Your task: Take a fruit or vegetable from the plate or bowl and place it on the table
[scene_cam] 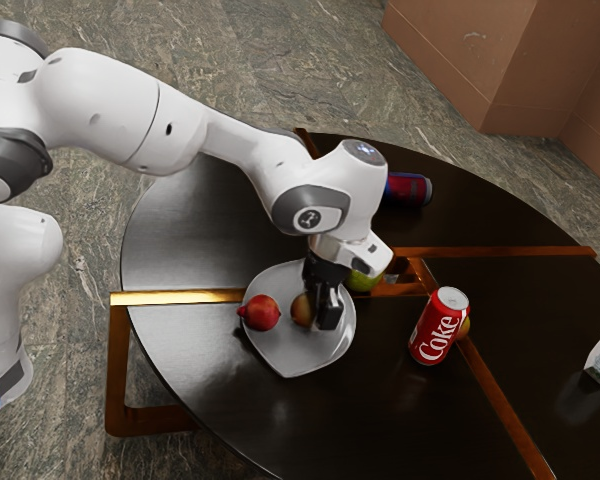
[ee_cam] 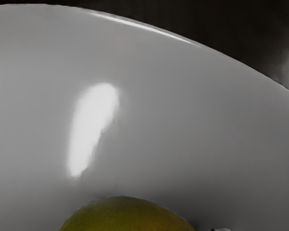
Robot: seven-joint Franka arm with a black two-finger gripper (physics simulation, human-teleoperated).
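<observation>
The exterior view is showing a can (scene_cam: 438,328) reading "Coke"; the wrist view, greenish fruit (ee_cam: 127,215). Whether the gripper (scene_cam: 325,314) is clamping, I cannot tell.

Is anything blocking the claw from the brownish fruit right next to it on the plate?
Nope, nothing I can see! The claw is down right by the brownish fruit on the plate. The red fruit sits toward the exterior view's left, so it isn't between them.
</observation>
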